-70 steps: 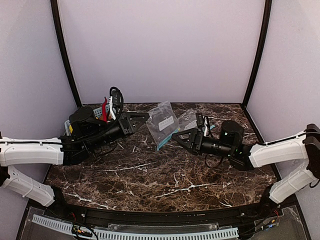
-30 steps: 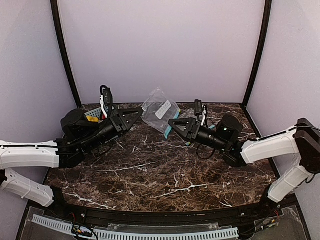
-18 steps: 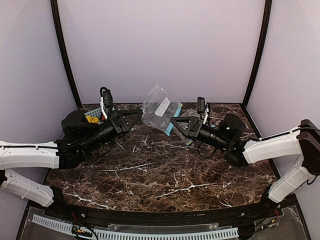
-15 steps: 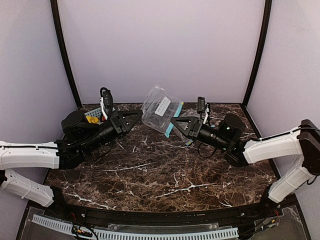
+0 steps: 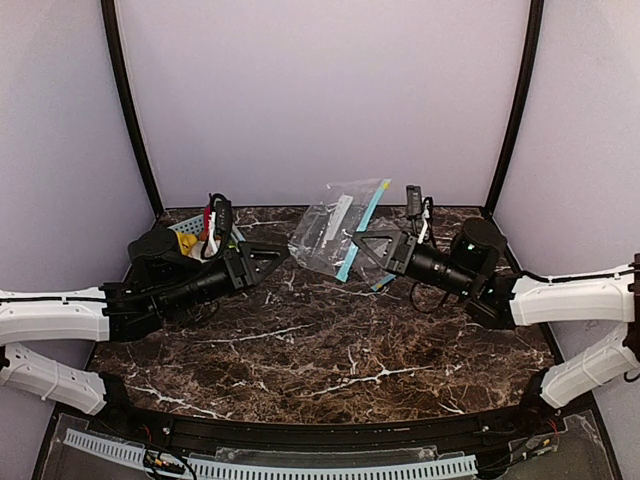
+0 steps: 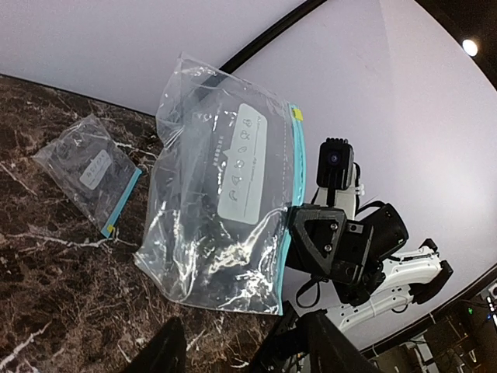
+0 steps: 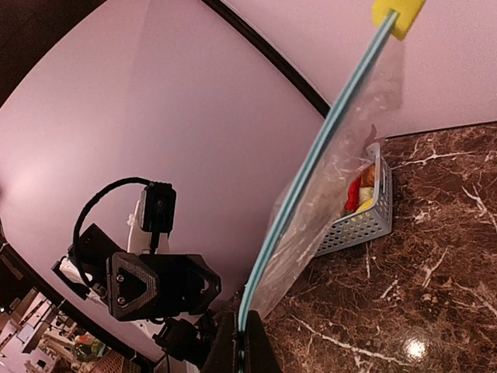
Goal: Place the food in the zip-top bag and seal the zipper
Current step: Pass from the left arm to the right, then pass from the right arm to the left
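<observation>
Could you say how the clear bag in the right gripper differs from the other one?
The gripped clear plastic bag hangs raised, pinched at its teal edge by the right gripper; the second clear bag lies on the marble table. The first billows; the second is flat. Both carry white labels and teal strips.

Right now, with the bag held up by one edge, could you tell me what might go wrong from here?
1. The right gripper pinches the zip-top bag by its zipper alone. The left gripper is open and clear of it, so the bag could swing or slip.
2. That pinch sits on the mouth edge, which may hinder opening it for loading.
</observation>
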You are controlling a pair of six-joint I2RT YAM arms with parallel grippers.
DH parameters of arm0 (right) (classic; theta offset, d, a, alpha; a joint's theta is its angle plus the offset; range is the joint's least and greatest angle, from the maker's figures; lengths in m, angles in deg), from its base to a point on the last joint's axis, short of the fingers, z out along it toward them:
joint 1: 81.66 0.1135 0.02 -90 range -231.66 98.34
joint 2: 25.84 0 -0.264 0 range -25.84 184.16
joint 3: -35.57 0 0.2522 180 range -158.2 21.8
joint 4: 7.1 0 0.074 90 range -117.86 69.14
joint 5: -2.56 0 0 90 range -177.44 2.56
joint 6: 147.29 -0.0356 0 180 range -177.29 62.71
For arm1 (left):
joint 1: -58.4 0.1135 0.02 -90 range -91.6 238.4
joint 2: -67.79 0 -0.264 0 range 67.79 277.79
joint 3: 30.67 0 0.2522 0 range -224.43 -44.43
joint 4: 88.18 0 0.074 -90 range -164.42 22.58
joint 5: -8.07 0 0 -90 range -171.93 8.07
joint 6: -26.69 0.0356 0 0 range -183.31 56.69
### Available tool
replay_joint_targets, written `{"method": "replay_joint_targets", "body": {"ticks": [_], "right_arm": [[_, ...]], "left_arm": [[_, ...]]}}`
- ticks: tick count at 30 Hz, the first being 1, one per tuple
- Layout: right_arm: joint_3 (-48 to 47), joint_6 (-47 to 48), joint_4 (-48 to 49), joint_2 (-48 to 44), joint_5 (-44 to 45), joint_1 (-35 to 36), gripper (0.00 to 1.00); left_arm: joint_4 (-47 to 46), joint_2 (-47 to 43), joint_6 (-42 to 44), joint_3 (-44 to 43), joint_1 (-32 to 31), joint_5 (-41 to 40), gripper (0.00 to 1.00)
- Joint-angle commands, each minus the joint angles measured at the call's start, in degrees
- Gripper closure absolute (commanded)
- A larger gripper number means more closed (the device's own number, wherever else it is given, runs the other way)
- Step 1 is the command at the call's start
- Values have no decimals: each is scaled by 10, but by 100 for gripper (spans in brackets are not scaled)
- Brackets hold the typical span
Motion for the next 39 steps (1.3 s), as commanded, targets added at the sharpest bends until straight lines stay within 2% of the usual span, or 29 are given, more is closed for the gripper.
{"method": "replay_joint_targets", "body": {"ticks": [1,5,7,11,15,22,28,30,33,39], "right_arm": [[-43,117,-199,-55,6,4,100],[-99,223,-399,-88,-4,4,100],[-124,268,-480,-95,-25,4,100],[-169,337,-614,-93,-97,5,100],[-194,367,-692,-85,-177,10,100],[-250,397,-782,-49,-269,58,100],[-281,405,-803,-24,-341,81,100],[-292,408,-808,-16,-363,87,100],[-305,412,-815,-7,-387,96,100],[-318,419,-815,11,-422,101,100]], "left_arm": [[159,-46,58,-7,3,20,31],[339,-106,140,-47,12,-7,8],[401,-133,183,-66,24,-14,2],[482,-152,261,-122,68,37,1],[539,-116,342,-189,82,95,1],[543,-19,436,-273,96,239,1],[524,38,522,-289,98,378,1],[537,50,545,-297,99,400,1],[531,59,551,-294,99,436,1],[451,79,500,-268,99,521,1]]}}
